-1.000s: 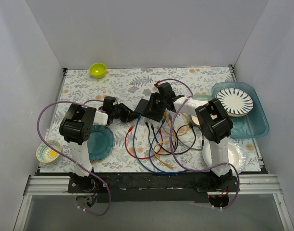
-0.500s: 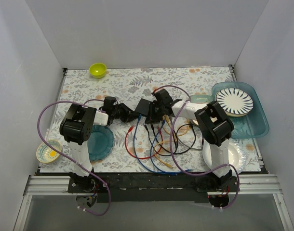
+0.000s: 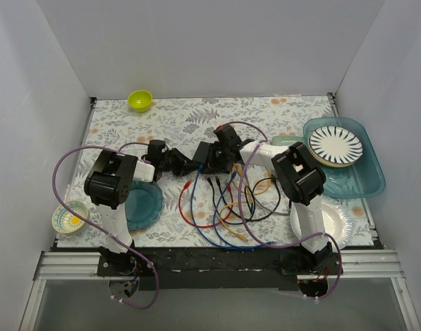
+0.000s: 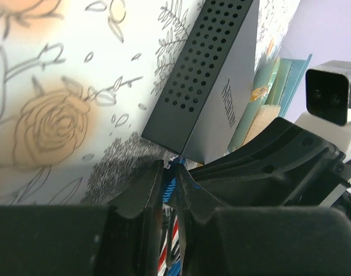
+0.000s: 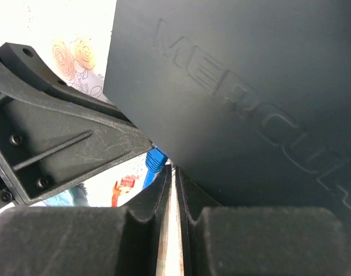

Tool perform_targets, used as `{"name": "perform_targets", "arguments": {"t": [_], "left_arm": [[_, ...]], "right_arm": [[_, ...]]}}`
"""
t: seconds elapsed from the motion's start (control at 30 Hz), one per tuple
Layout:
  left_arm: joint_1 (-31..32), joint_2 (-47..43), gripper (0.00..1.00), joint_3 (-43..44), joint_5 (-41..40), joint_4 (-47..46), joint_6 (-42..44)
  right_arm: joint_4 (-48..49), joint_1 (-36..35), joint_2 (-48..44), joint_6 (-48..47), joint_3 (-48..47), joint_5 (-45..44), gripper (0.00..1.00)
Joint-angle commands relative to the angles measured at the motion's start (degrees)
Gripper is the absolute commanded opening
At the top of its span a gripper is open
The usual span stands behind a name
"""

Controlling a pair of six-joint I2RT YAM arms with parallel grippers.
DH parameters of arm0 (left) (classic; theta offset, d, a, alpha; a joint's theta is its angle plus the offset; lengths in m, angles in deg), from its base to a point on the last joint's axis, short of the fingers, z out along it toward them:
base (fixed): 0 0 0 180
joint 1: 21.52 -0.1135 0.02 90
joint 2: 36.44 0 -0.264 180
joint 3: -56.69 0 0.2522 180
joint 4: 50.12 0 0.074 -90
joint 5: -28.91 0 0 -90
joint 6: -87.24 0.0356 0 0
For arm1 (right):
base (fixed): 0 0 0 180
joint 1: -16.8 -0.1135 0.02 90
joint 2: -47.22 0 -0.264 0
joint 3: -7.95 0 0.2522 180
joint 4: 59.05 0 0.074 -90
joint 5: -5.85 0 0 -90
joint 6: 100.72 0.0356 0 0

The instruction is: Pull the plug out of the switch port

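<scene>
Two arms meet at mid-bench, both at the switch (image 3: 212,157).

Switch: dark flat box lying on the floral bench (image 3: 128,124), roughly centre, just behind a tangle of cables (image 3: 224,214) (blue, red, yellow and black loops). The left wrist view shows its perforated side wall (image 4: 190,75). The right wrist view shows its top face with raised lettering (image 5: 250,86).

Left gripper (image 3: 190,166): comes in from the left at the switch's left end. In its own camera the gripper (image 4: 171,169) is closed on a blue plug (image 4: 173,175) right at the near corner of the switch. The right wrist view shows the same blue plug (image 5: 156,160) just under the tip of the left gripper's black body. I cannot tell whether the plug sits in a port.

Right gripper (image 3: 223,153): reaches in from the right, over the switch's top. In its own view the gripper (image 5: 174,169) is drawn nearly together, with only a thin bright slit between the fingers, their tips at the switch's edge. Nothing shows between them.

Surroundings:
- teal plate (image 3: 143,203) beside the left arm
- lime bowl (image 3: 140,100) at the far left corner
- striped plate (image 3: 335,143) on a teal tray (image 3: 366,181) at the right
</scene>
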Motion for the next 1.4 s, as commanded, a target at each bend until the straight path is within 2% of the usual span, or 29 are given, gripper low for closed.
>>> {"name": "perform_targets", "arguments": {"t": [0.0, 0.27, 0.37, 0.43, 0.47, 0.57, 0.67, 0.83, 1.03, 1.17, 1.37], "left_arm": [[0.2, -3.9, 0.00, -5.2, 1.0, 6.4, 2.6], [0.1, -6.5, 0.00, -7.6, 1.4, 7.1, 4.0], [-0.5, -6.6, 0.00, -7.5, 1.1, 7.4, 3.6], [-1.1, -6.8, 0.04, -7.2, 1.3, 7.3, 3.2], [-1.7, -7.0, 0.10, -7.1, 1.7, 7.0, 2.9], [-2.7, -7.8, 0.15, -7.0, 1.8, 5.5, 2.2], [-3.5, -6.7, 0.16, -5.2, 1.6, 5.1, 1.9], [-3.4, -1.8, 0.16, -0.1, 3.8, 7.6, 2.3], [-3.5, 0.7, 0.16, 1.0, 5.4, 9.8, 2.8], [-3.4, 0.9, 0.15, 0.0, 5.3, 9.9, 2.8], [-3.3, 4.3, 0.15, 2.0, 6.6, 9.5, 2.0]], "right_arm": [[0.1, 2.2, 1.6, 2.1, 0.6, -6.5, 0.15], [0.4, 2.8, 1.6, 2.4, -0.2, -7.0, 0.15], [0.0, 2.6, 1.2, -0.3, -0.3, -4.8, 0.15], [-0.6, 1.8, 0.0, -2.6, -0.3, -3.8, 0.15], [-1.4, 1.5, -2.1, -5.3, -0.3, -3.6, 0.15], [-2.0, 0.6, -7.7, -9.8, 0.5, -4.9, 0.15], [-1.9, 1.1, -9.8, -9.8, -1.0, -8.6, 0.14], [-1.4, 5.4, -4.0, -4.5, -11.3, -9.8, 0.12], [-7.3, 11.2, 9.8, -1.2, -24.3, -9.8, 0.13], [-8.1, 13.2, 14.2, -1.5, -26.6, -9.0, 0.13], [-9.6, 13.1, 15.3, -3.2, -25.2, -8.2, 0.13]]}}
